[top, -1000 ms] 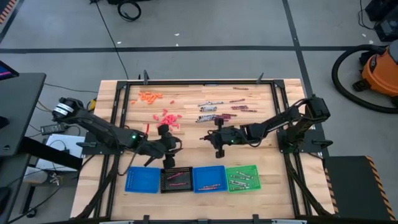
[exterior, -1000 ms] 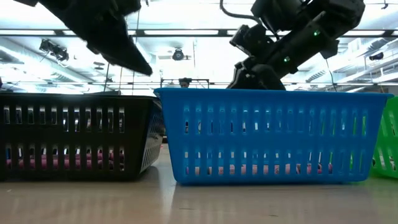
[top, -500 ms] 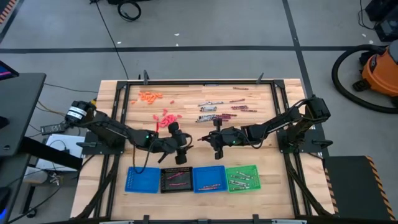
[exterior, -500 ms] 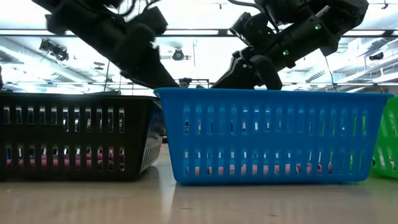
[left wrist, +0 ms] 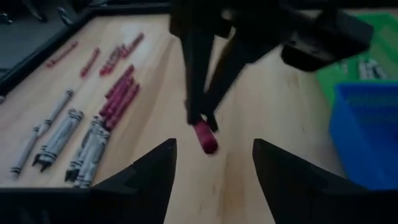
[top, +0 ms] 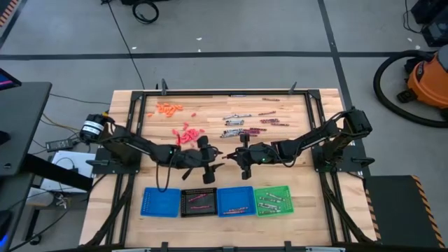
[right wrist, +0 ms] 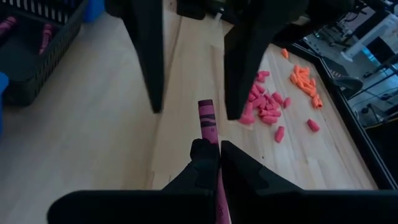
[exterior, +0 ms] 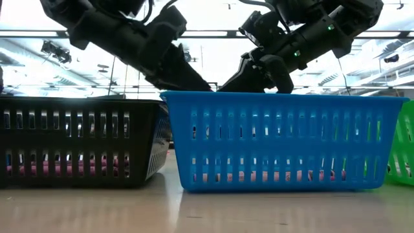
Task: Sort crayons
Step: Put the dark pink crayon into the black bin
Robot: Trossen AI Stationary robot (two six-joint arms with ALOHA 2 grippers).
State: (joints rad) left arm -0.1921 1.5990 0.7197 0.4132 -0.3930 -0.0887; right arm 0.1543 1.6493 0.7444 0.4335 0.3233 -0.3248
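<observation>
High view, table: a wooden table is seen from above, with four trays in a row at its near edge: blue tray, black tray, second blue tray and green tray.
High view, crayons: grey and maroon crayons are laid in rows far of centre; pink pieces and orange pieces are scattered to the far left.
High view, arms: the left gripper and the right gripper are brought close together at mid-table, just beyond the trays.
Low view: the near side is filled by the black tray and the blue tray, so the tabletop behind is blocked; both arms are seen coming down behind the rims.
Left wrist view: the left fingers are spread wide; between and ahead of them a maroon crayon is seen, pinched at its end by the right gripper.
Right wrist view: the right fingers are closed on the maroon crayon, whose free end is pointed into the gap of the left fingers without being touched by them.
</observation>
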